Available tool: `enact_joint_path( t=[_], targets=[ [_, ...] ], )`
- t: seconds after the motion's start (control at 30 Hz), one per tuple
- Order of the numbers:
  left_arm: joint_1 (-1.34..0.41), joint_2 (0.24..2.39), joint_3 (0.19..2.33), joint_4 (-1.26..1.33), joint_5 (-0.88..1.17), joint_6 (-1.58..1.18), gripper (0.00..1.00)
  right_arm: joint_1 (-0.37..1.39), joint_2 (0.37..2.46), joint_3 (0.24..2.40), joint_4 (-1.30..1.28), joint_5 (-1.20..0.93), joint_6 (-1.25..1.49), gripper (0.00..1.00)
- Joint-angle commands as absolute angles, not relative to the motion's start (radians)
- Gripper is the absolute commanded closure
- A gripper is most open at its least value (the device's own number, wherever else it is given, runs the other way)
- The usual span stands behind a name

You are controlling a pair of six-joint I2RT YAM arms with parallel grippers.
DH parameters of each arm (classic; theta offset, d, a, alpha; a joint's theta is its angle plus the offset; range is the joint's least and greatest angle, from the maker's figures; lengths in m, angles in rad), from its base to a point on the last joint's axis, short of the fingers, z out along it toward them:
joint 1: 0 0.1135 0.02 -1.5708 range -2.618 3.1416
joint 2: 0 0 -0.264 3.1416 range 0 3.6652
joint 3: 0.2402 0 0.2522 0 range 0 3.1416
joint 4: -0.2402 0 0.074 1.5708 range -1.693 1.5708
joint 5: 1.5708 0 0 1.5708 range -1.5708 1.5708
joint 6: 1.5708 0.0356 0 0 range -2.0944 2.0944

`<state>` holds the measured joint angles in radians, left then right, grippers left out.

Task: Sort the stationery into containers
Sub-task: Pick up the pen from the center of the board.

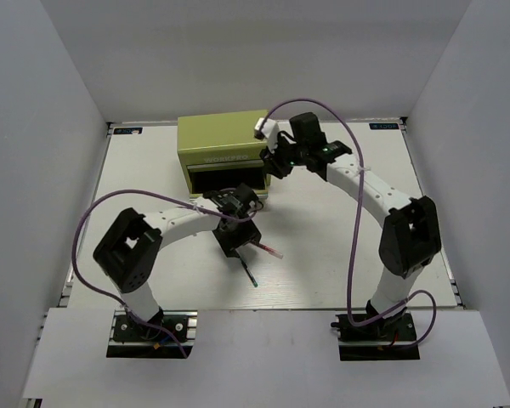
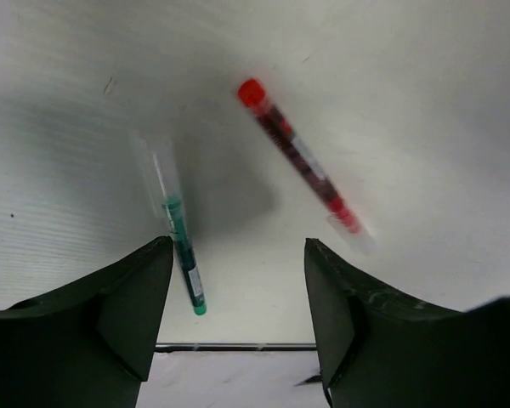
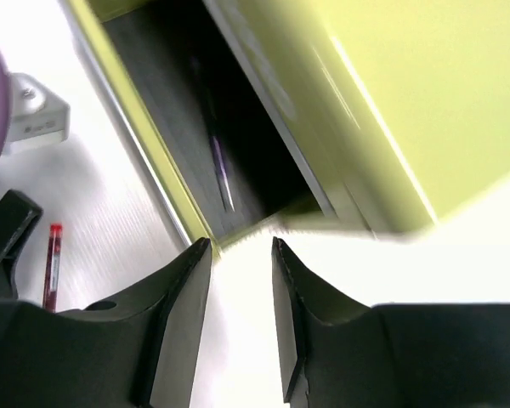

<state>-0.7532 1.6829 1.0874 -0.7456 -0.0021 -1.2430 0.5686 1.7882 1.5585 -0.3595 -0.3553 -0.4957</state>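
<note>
The olive-green tool chest (image 1: 223, 140) stands at the back middle, its lower drawer (image 1: 227, 181) pulled open. In the right wrist view the drawer (image 3: 166, 127) holds a dark pen (image 3: 219, 166). My right gripper (image 1: 277, 162) hovers at the drawer's right front corner, its jaws (image 3: 240, 248) a little apart and empty. My left gripper (image 1: 236, 241) is open and empty (image 2: 238, 255) above two pens on the table: a red pen (image 2: 302, 166) (image 1: 269, 251) and a white-green pen (image 2: 178, 234) (image 1: 249, 274). The red pen also shows in the right wrist view (image 3: 51, 263). No highlighters are in view.
White walls close in the table on three sides. The table's near edge (image 2: 238, 347) runs just below the two pens. Purple cables (image 1: 355, 229) loop off both arms. The left arm's elbow (image 1: 129, 246) sits at the left front.
</note>
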Motion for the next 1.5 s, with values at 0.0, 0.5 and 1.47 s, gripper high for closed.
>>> enact_joint_path(
  t=[0.0,0.5,1.47],
  targets=[
    [-0.813,1.717,1.137,-0.897,-0.049,-1.304,0.27,0.509,1.737,1.475,-0.308,-0.385,-0.394,0.59],
    [-0.902,1.822,1.169,-0.928,-0.115,-1.358,0.39,0.420,1.543,1.235,-0.236,-0.451,-0.336,0.59],
    [-0.862,1.359,1.074,-0.628,-0.418,-1.348,1.00,0.373,1.401,0.973,-0.265,-0.557,-0.410,1.00]
  ],
)
